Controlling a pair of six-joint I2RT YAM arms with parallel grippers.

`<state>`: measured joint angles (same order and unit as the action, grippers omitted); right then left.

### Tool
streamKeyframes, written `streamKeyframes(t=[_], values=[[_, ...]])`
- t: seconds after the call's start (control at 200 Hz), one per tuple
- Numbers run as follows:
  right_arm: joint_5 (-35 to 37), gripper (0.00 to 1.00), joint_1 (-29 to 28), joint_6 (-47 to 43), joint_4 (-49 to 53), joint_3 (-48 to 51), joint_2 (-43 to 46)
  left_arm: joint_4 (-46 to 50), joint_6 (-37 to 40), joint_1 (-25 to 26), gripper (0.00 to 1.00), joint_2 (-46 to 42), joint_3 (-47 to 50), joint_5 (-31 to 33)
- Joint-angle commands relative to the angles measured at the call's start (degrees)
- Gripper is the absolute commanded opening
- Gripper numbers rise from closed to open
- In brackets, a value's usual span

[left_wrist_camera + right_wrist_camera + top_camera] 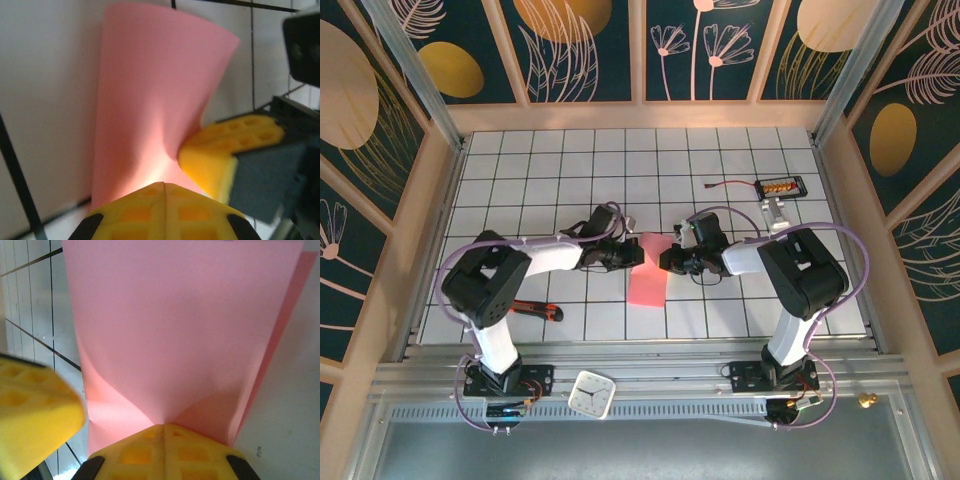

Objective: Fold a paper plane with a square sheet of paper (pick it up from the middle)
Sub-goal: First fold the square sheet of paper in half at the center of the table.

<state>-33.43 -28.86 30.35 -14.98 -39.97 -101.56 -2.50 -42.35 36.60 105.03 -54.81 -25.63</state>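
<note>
— Where are we in the fold?

— Early, we judge. The thin salmon-pink square sheet of paper (pixel 650 285) lies mid-table on the white gridded tabletop (pixel 520 180), between the two arms. From above it reads as a narrow strip running towards the near edge. We take it as doubled or curled over for the first lengthwise crease, with no nose or wings yet.

— And the grippers?

— The left gripper (pixel 637 256) and the right gripper (pixel 666 262) meet at the strip from either side, the right one clamped on the paper, the left one shut over it.

— What does the next move ask?

— We think the edges must be matched and the bend pressed flat, without the thin sheet slipping or buckling.

— What do the wrist cameras add?

— Up close, yellow fingertips (pixel 135 212) pinch a puckered point and the sheet bows up off the table. The left wrist view also catches the right gripper's finger at the paper's right edge. The overhead view gives the sheet's place on the table.
</note>
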Motion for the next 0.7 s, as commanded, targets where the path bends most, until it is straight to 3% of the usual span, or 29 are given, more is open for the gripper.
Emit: streamKeyframes(t=[0.0,0.385,0.696], values=[[8.91,0.00,0.69,-1.78,9.36,2.79,-3.84,1.93,4.33,-1.29,0.03,3.71,-3.84,1.10],[9.08,0.00,0.73,-2.29,9.93,2.61,-4.85,4.57,8.38,-4.78,0.03,6.21,-4.97,3.23],[9.27,0.00,0.68,-2.05,9.73,2.80,-4.60,-2.76,3.08,-4.98,0.05,4.06,-7.34,-5.50]])
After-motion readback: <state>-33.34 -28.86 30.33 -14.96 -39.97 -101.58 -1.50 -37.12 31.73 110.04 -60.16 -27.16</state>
